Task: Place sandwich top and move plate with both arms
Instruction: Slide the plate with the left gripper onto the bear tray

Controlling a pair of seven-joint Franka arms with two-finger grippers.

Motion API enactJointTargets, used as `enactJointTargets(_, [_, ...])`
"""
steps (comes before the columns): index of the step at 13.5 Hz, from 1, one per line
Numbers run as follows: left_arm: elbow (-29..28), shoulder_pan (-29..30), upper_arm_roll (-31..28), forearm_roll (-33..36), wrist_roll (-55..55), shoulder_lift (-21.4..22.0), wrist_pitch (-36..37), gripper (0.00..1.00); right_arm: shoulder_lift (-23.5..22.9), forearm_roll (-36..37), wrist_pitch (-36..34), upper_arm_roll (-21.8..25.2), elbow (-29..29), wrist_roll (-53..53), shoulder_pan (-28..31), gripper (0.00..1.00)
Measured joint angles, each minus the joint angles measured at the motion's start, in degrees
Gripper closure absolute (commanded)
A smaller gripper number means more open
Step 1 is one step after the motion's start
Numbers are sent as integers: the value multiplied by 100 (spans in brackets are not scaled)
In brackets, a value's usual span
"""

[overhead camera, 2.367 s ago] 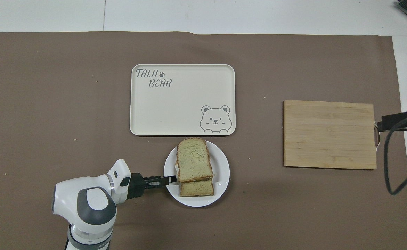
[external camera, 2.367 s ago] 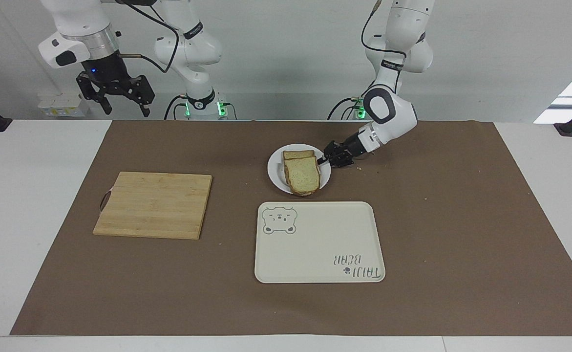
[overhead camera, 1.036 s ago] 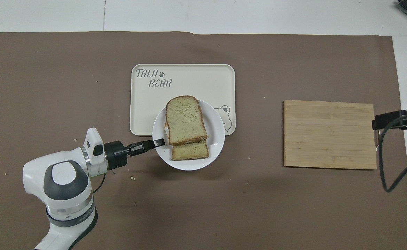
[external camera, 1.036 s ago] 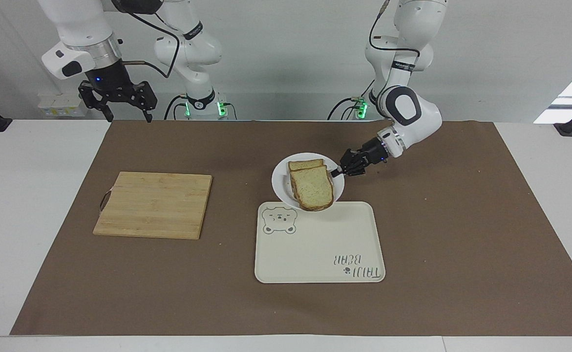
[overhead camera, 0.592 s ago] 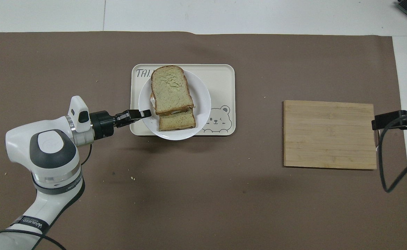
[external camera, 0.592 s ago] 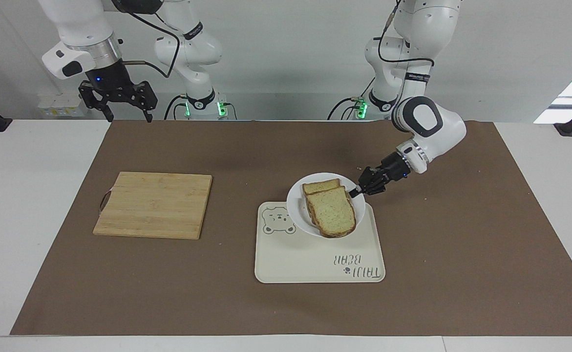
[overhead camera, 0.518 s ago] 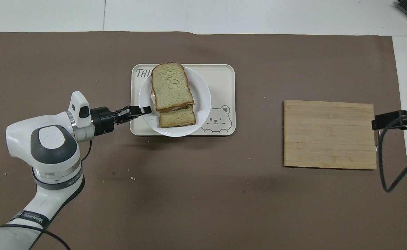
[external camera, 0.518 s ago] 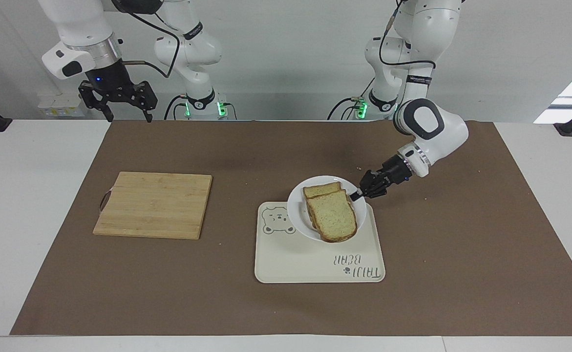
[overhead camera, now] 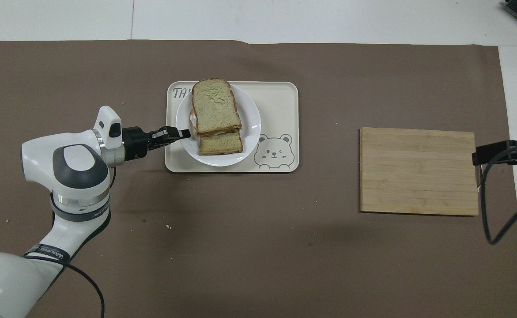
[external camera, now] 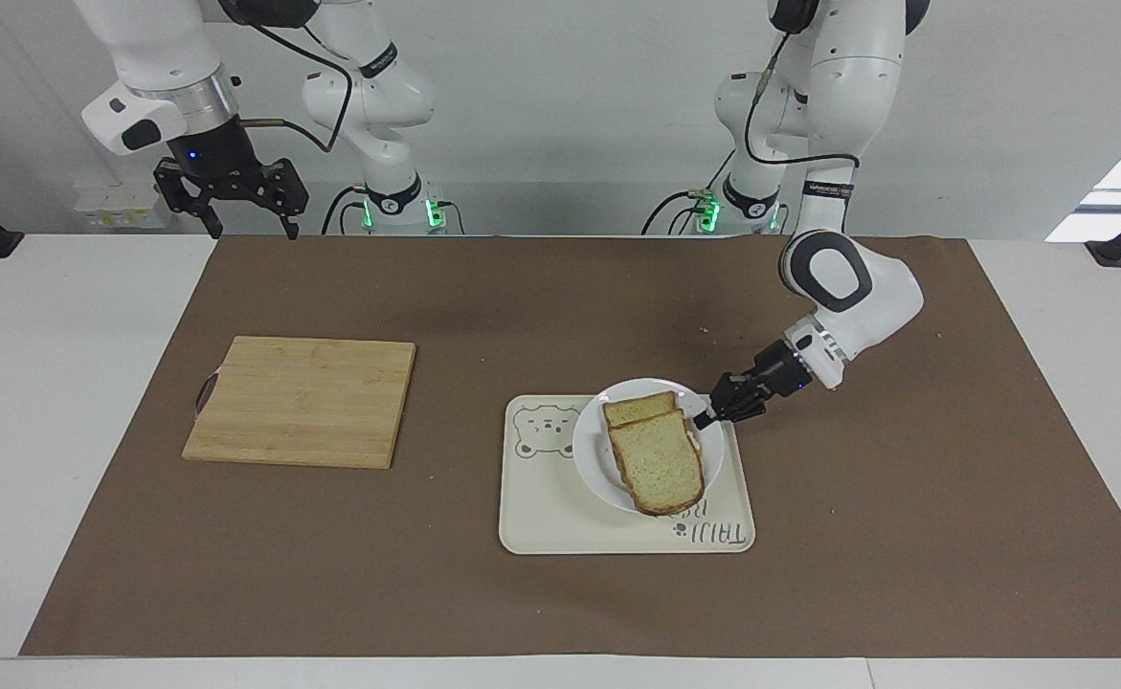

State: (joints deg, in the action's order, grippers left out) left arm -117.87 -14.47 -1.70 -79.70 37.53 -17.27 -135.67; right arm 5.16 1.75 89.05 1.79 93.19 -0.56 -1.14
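The white plate (external camera: 591,448) sits over the cream tray (external camera: 560,522), toward the left arm's end of it; I cannot tell whether it rests on the tray. The sandwich top (external camera: 658,469), a tan slice with a brown crust, lies on a lower slice (external camera: 637,408) on the plate. My left gripper (external camera: 704,418) is shut on the plate's rim at the side toward the left arm. In the overhead view the left gripper (overhead camera: 183,132) pinches the plate (overhead camera: 251,128) beside the sandwich top (overhead camera: 214,106). My right gripper (external camera: 235,206) waits open, high at the right arm's end.
A wooden cutting board (external camera: 302,400) lies on the brown mat toward the right arm's end, also in the overhead view (overhead camera: 418,170). The tray (overhead camera: 280,101) has a bear drawing at its corner beside the plate. Crumbs dot the mat.
My left gripper has carried the plate with the sandwich away from the robots, from the mat to over the tray, and lowered it. The right gripper shifted slightly at first, then stayed still.
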Motion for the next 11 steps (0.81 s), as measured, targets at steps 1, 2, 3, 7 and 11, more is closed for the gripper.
enactJointTargets(1, [23,-4,18,50,0,-78,-30,100,0,0,0,0,0,0,0,0])
enactJointTargets(2, [56,-18,36,84,0,-140,-59,100,0,0,0,0,0,0,0,0])
enactJointTargets(3, [77,-35,59,100,0,-171,-73,100,0,0,0,0,0,0,0,0])
enactJointTargets(7, [93,-113,93,139,0,-181,-153,100,0,0,0,0,0,0,0,0])
enactJointTargets(11, [101,-248,96,256,-6,-181,-406,83,0,0,0,0,0,0,0,0])
